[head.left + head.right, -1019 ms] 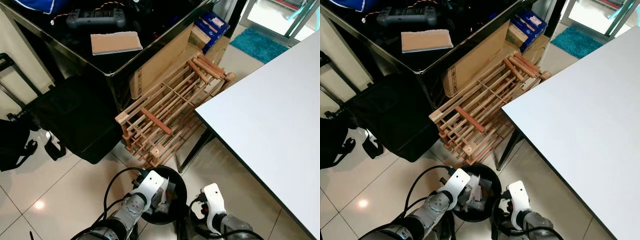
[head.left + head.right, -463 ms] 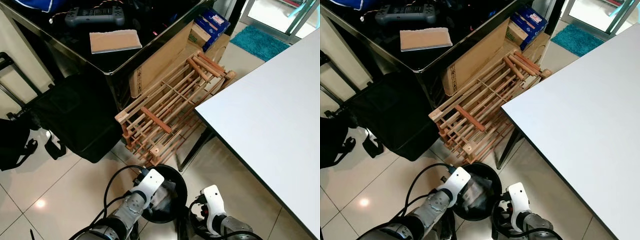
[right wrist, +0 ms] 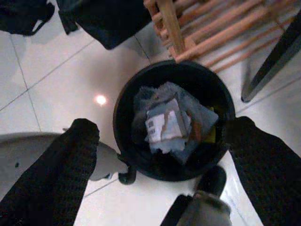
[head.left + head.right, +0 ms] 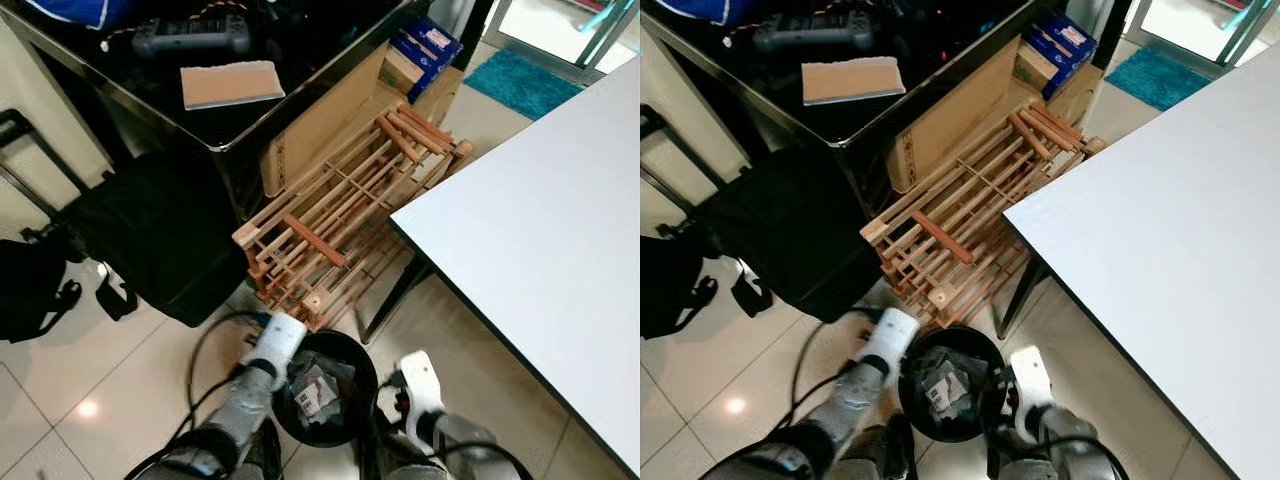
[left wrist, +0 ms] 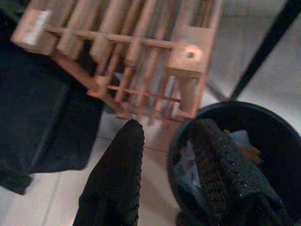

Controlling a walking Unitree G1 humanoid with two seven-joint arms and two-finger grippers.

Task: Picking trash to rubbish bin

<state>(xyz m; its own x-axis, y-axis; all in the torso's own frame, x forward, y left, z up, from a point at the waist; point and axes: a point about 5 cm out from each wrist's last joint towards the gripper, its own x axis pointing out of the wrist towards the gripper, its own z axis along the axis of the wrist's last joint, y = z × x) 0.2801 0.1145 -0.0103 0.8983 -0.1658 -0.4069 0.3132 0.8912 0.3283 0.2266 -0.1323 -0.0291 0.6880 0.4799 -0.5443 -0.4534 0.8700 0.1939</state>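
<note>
A round black rubbish bin (image 4: 345,340) stands on the tiled floor just before me, at the foot of a wooden rack. Crumpled paper and packaging trash (image 4: 316,390) lies inside it, a printed label facing up (image 3: 165,123). My left gripper (image 5: 164,174) hangs open at the bin's left rim (image 5: 225,106), one finger over the floor and one over the bin's edge, with nothing held. My right gripper (image 3: 162,165) is spread wide open above the bin (image 3: 123,94), and it holds nothing.
The tipped wooden rack (image 4: 340,220) leans against a cardboard box (image 4: 320,115) right behind the bin. A black bag (image 4: 150,230) lies to the left. A white table (image 4: 540,210) with a black leg (image 4: 393,298) stands at the right. A dark glass table (image 4: 230,130) is behind.
My left arm has swung left, off the bin's mouth to its left rim. The trash that it covered now lies in plain view inside the bin. The right arm has barely moved.
</note>
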